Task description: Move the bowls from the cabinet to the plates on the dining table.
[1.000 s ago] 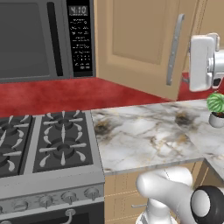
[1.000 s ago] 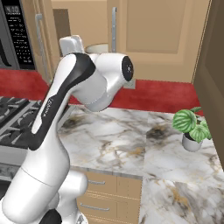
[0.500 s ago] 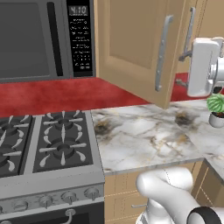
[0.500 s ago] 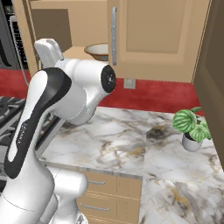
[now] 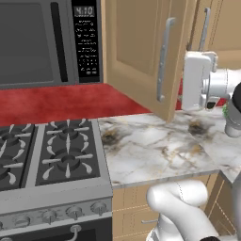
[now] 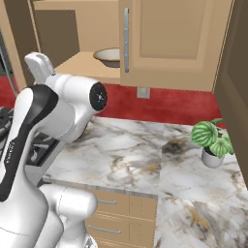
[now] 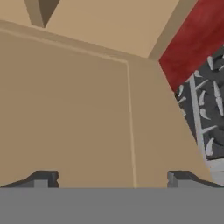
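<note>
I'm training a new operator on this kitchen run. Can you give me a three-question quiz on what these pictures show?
1. True or false: the left door of the cabinet stands swung open.
2. What sits on the cabinet shelf? A) a bowl B) a mug C) a plate
3. Fill in: the gripper is ____, holding nothing.

Key: 1 true; 2 A, the bowl; 3 open.

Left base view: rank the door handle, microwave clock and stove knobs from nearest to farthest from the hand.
Measured from the hand:
1. Door handle: on the open door just to the hand's left.
2. Microwave clock: farther left, up high.
3. Stove knobs: far left, low on the stove's front.
</note>
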{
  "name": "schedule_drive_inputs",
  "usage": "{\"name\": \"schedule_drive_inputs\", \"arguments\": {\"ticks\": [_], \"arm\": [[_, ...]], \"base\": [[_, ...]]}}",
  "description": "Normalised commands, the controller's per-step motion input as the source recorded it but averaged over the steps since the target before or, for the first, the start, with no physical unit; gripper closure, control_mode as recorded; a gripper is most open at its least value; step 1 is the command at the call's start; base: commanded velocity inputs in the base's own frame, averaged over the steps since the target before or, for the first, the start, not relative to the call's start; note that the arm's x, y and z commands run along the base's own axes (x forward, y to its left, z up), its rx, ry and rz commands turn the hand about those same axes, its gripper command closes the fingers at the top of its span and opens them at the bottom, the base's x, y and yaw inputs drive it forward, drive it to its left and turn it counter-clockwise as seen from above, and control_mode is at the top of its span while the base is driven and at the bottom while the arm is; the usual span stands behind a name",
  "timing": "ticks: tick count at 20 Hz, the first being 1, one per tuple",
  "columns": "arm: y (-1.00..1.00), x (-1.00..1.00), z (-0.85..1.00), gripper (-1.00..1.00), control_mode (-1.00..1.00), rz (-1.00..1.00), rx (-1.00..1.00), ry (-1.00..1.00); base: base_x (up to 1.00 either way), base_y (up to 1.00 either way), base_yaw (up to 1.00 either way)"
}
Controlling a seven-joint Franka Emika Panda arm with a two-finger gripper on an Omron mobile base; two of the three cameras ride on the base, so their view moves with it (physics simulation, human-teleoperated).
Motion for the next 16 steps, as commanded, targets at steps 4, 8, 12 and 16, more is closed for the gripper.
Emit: {"name": "schedule_drive_inputs", "arguments": {"ticks": [4,8,12,16], "arm": [[0.76,0.04,-0.03,-1.00,-1.00,0.00,0.00,-0.04],[0.85,-0.04,0.11,-1.00,-1.00,0.00,0.00,-0.10],[0.80,-0.09,0.14,-1.00,-1.00,0.00,0.00,-0.11],[0.12,0.14,-0.21,-1.00,-1.00,0.00,-0.01,-0.03]], "base": [[0.00,0.00,0.00],[0.00,0.00,0.00],[0.00,0.00,0.00],[0.00,0.00,0.00]]}}
